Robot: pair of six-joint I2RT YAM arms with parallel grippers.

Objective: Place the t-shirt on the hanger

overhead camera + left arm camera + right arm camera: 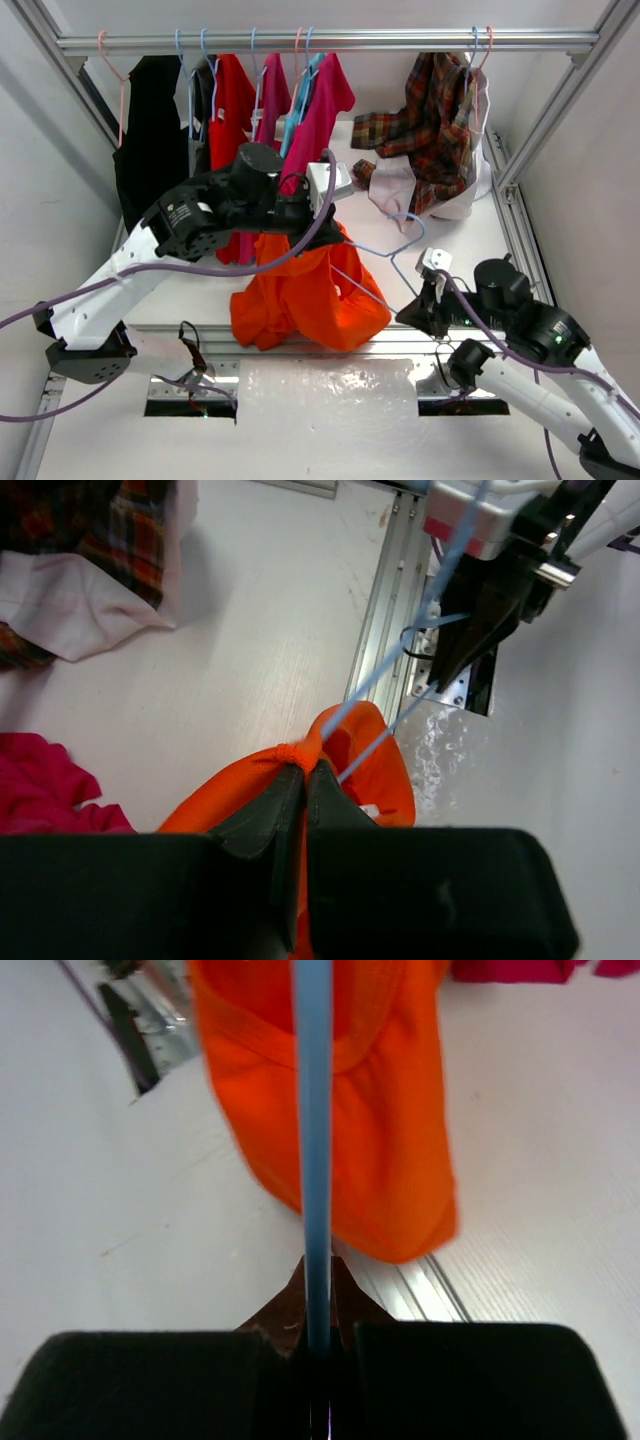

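The orange t-shirt [300,295] hangs bunched above the table's front. My left gripper [318,230] is shut on its collar edge; in the left wrist view the gripper [303,765] pinches the orange rim of the t-shirt [240,780]. The pale blue hanger [421,232] runs from inside the neck opening to my right gripper [425,295], which is shut on its wire. In the right wrist view the gripper [318,1265] clamps the hanger [312,1110] in front of the t-shirt [390,1110]. The left wrist view shows the hanger's wires [400,665] entering the collar.
A metal rail [330,42] across the back holds a black garment [150,130], a red shirt [232,100], magenta shirts [320,110] and a plaid shirt [425,120] on thin hangers. A white cloth [400,185] lies beneath the plaid shirt. Aluminium frame posts [560,100] stand at both sides.
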